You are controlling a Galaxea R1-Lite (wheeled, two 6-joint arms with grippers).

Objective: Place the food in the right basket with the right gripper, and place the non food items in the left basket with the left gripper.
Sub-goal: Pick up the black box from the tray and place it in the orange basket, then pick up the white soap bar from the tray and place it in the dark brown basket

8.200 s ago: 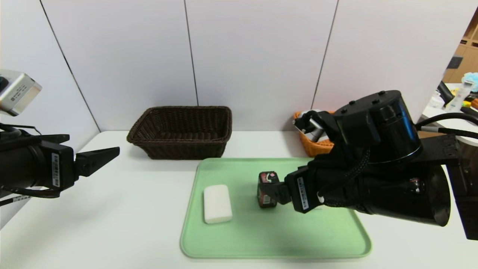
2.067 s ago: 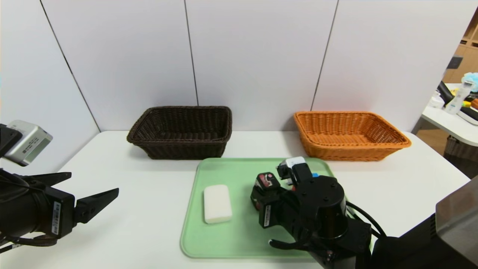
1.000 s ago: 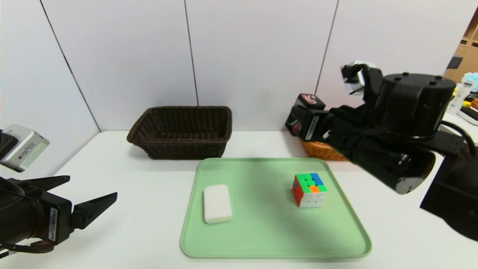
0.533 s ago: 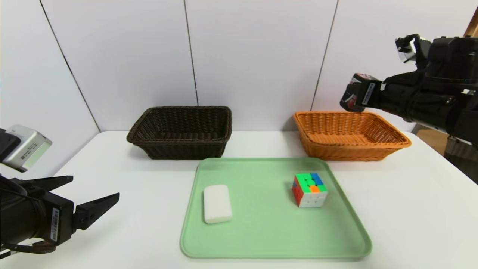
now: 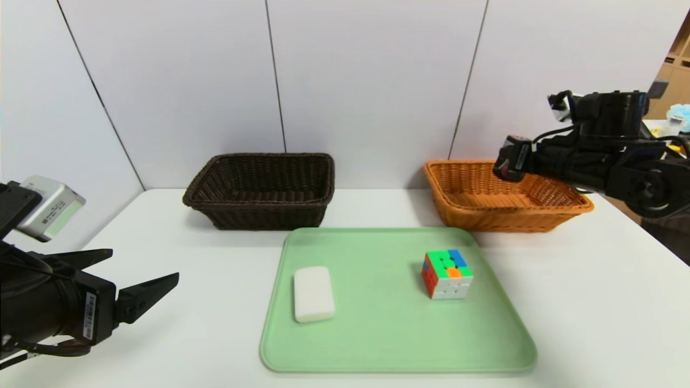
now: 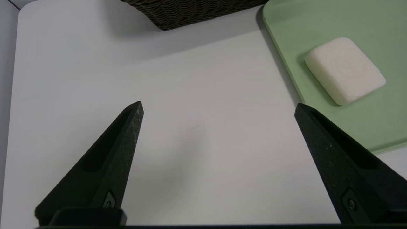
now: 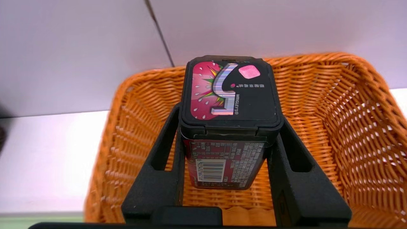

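My right gripper [image 5: 509,158] [image 7: 227,127] is shut on the black packet [image 7: 229,124] [image 5: 505,159] with pink strawberry markings and a barcode label, holding it upright above the inside of the orange-tan basket [image 5: 506,196] [image 7: 343,127]. The white soap bar [image 5: 313,294] [image 6: 345,70] and the puzzle cube [image 5: 447,272] lie on the green tray [image 5: 388,339] [image 6: 375,25]. My left gripper [image 5: 137,277] [image 6: 219,108] stands open over the white table, left of the tray, with nothing between its fingers. The dark brown basket [image 5: 261,188] stands empty at the back left.
A white wall runs close behind both baskets. Another table with bottles [image 5: 666,137] stands past the right edge. Bare white tabletop [image 5: 205,302] lies between my left gripper and the tray.
My right gripper lifted the black packet off the tray, swung it right over the orange-tan basket, and has now lowered it toward the basket. My left gripper sank a little.
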